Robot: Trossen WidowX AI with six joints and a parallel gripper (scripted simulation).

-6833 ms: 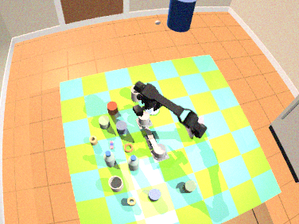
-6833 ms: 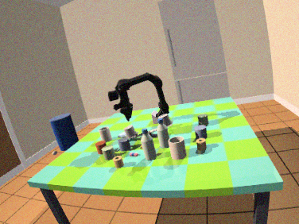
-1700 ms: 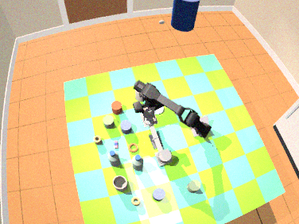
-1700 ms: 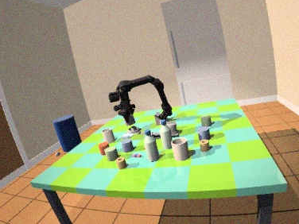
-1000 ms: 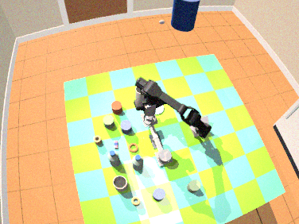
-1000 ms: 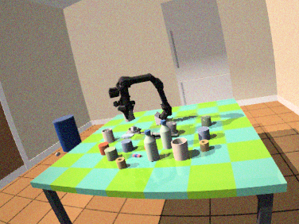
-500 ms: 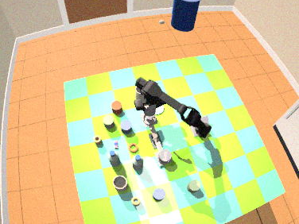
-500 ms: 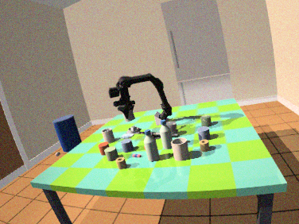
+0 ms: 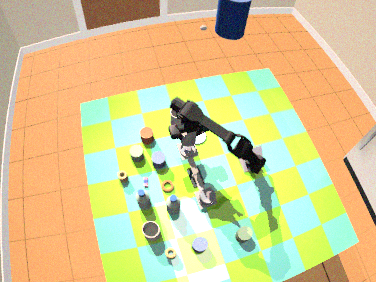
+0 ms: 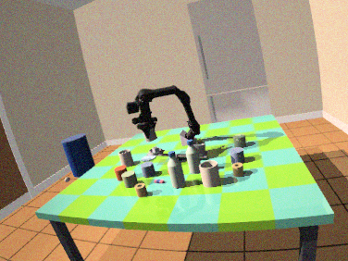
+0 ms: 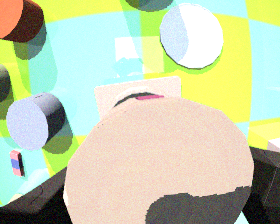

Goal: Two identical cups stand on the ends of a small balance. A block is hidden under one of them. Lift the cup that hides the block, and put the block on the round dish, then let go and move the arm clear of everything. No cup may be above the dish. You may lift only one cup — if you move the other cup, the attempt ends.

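Cup lifted, block exposed beneath.
I have the gripper clamped wide on the rigid beige cup, above the balance; the pink block looks small, light, best pinched across its sides.

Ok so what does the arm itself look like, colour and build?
The arm is matte black to dark grey throughout, built of slim boxy links with chunkier blocks at the joints. Its gripper is a dark block with two black fingers. No cables, markings or labels are visible at this resolution.
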